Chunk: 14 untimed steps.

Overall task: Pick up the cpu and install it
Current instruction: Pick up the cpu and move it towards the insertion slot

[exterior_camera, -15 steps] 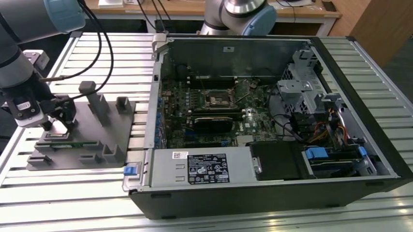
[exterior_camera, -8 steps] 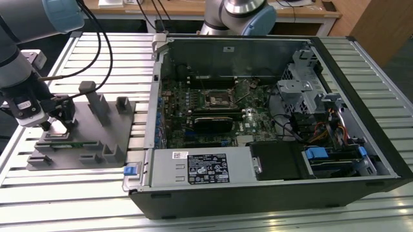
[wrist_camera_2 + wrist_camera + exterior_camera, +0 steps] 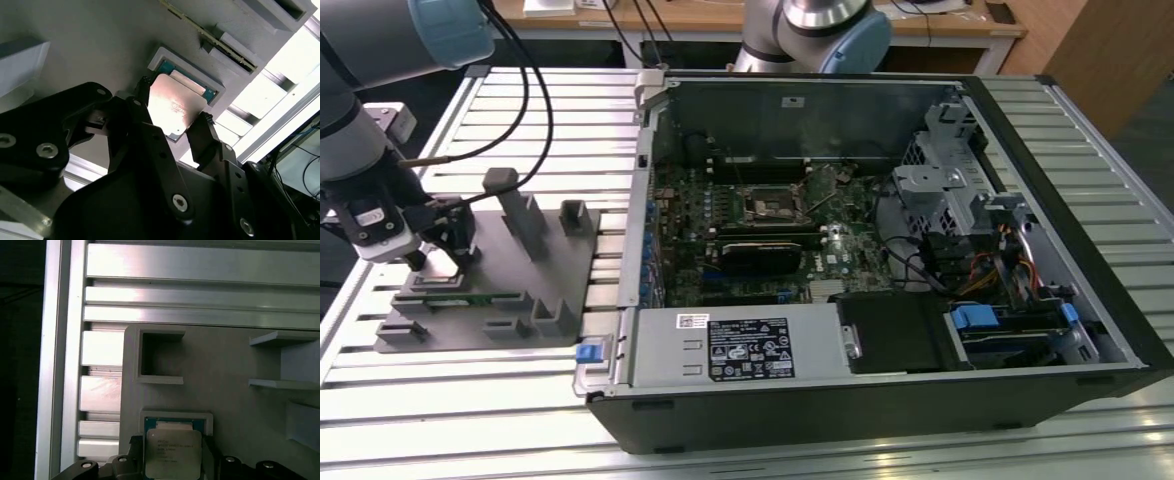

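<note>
silvery-white metal tops the small, thin square cpu [image 3: 175, 107], which sits between the two black fingers [image 3: 202, 135] of the pincer [image 3: 173, 102]. one finger presses on each of two opposite edges, so the pincer is clamped on the chip. in both wrist views the teal-edged cpu [image 3: 172, 455] sits in a shallow square recess [image 3: 177, 415] moulded into the flat grey plastic fixture [image 3: 225, 370]. the chip lies squarely inside the recess rim; i cannot tell whether it touches the rim. in the exterior view the pincer [image 3: 438, 260] is low over the fixture [image 3: 467, 335], at the end nearer the exterior view's left, beside its upright blocks. the fixture lies on a ribbed aluminium tabletop [image 3: 454, 420]. close beside it, toward the exterior view's right, an open black computer case [image 3: 881, 400] lies on its side on the same tabletop. the black square socket with a metal frame [image 3: 767, 205] is visible on the green board inside.
</note>
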Each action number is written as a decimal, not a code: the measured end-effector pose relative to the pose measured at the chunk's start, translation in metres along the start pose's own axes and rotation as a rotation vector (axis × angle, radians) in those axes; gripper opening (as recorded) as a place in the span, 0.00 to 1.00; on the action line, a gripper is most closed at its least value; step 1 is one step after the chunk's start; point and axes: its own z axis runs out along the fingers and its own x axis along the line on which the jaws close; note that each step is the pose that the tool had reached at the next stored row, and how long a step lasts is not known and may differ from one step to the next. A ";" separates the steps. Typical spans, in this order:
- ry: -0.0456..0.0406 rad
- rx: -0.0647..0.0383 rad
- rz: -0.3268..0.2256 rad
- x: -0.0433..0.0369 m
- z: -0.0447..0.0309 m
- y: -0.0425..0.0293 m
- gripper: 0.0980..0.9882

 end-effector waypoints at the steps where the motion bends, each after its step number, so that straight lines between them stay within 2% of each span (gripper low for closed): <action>1: 0.0002 0.000 0.000 0.0000 -0.0001 0.0000 0.53; 2: 0.0002 0.000 0.000 0.0000 0.0000 0.0000 0.53; 3: 0.0002 0.000 0.000 0.0000 0.0000 0.0000 0.48; 7: -0.0004 0.000 0.000 0.0000 -0.0007 0.0001 0.48; 14: -0.0001 0.000 0.000 -0.0001 -0.0096 0.0003 0.48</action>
